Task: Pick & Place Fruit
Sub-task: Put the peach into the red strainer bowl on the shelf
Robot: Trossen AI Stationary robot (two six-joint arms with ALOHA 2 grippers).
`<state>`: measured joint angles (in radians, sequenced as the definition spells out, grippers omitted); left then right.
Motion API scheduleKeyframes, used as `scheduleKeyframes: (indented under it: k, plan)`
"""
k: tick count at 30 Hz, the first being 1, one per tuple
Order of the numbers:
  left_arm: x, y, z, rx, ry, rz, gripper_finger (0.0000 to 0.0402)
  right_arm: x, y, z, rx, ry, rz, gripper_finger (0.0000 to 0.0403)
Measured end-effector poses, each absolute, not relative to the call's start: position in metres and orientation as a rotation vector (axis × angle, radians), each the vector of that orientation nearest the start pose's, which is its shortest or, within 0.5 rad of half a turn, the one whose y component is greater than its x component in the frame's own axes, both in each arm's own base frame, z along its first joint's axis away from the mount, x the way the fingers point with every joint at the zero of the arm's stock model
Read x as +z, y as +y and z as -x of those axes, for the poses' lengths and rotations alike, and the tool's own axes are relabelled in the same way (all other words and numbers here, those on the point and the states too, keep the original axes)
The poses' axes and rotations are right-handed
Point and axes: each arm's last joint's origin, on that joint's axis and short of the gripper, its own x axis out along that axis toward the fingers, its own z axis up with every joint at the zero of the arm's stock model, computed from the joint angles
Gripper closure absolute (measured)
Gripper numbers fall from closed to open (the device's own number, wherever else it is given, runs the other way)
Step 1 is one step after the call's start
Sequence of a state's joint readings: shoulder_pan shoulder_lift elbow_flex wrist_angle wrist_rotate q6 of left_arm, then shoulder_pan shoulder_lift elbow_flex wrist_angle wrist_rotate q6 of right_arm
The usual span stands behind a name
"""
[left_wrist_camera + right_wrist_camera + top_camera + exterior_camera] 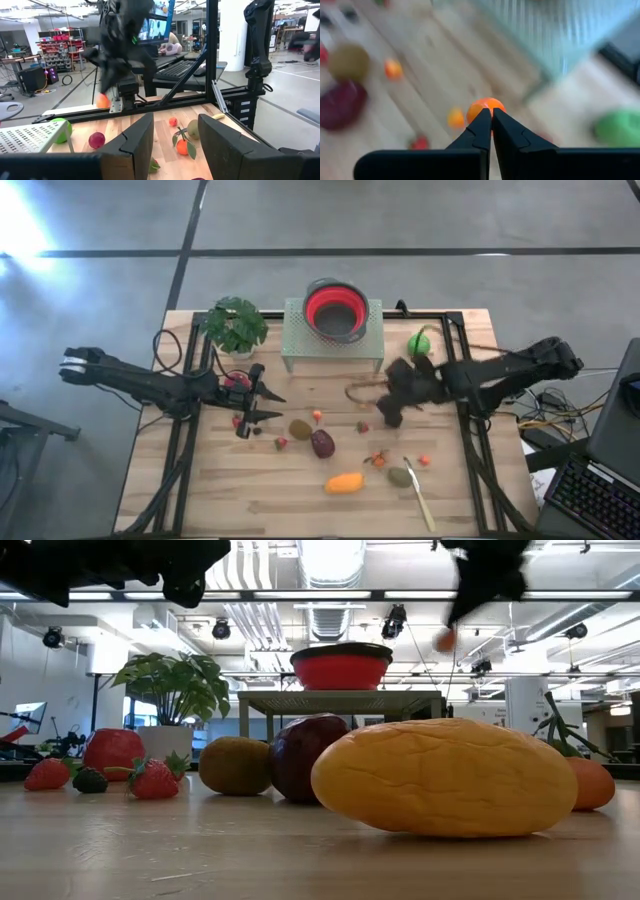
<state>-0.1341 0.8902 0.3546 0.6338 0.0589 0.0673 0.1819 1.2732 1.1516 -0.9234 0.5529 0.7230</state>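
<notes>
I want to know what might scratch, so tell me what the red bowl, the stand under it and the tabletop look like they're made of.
The red bowl looks like soft silicone or plastic, matte, with a grey stepped rim that hints it collapses. The stand looks like pale painted metal; its top is perforated with fine holes. The tabletop looks like light wood planks, with visible grain and seams and a dull finish.

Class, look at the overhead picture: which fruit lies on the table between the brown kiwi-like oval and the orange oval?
The maroon oval, seen in the high view.
</notes>
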Motion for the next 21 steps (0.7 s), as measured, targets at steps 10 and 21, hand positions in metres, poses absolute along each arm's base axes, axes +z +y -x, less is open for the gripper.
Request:
scheduleKeyframes:
  k: [10, 21]
  plan:
    - [0.244, -0.027, -0.189, -0.189, -0.099, -0.064, 0.0241, 0.365, -0.038, -0.271, -0.578, 0.511, -0.247, 0.0394]
    - [0.244, -0.027, -0.189, -0.191, -0.095, -0.026, 0.0241, 0.353, -0.124, -0.301, -0.722, 0.542, -0.318, 0.0394]
